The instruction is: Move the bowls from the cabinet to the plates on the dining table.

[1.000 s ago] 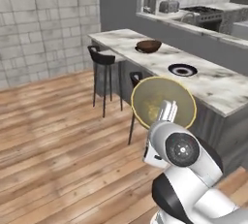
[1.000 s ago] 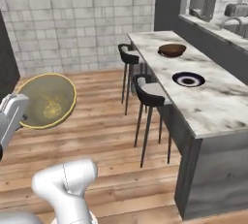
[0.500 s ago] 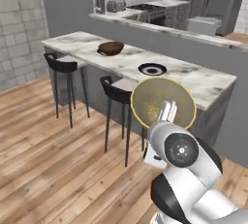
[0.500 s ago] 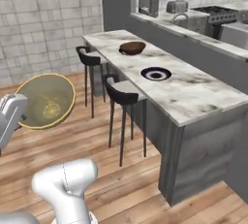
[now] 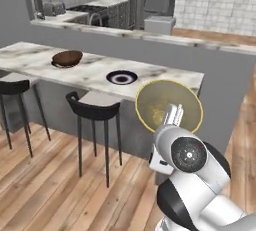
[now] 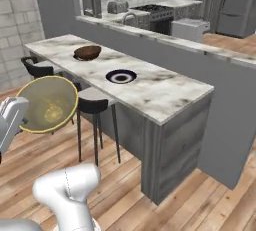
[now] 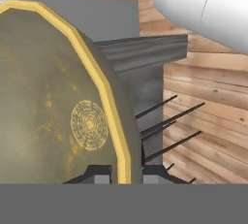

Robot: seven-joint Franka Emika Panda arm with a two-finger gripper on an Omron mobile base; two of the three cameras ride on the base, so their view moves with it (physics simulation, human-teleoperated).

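Your gripper (image 7: 123, 172) pinches the tan bowl (image 5: 167, 106) by its rim, held on edge. Glossy, rigid, likely slippery: keep that rim grip firm. The free plate (image 5: 121, 77) lies ahead on the table (image 5: 165, 77).

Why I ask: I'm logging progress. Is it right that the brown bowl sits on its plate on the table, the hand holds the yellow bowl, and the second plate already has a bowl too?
Not quite. The second plate is bare, as the right base view shows. The brown bowl is on the table, and the hand grips the yellow bowl.
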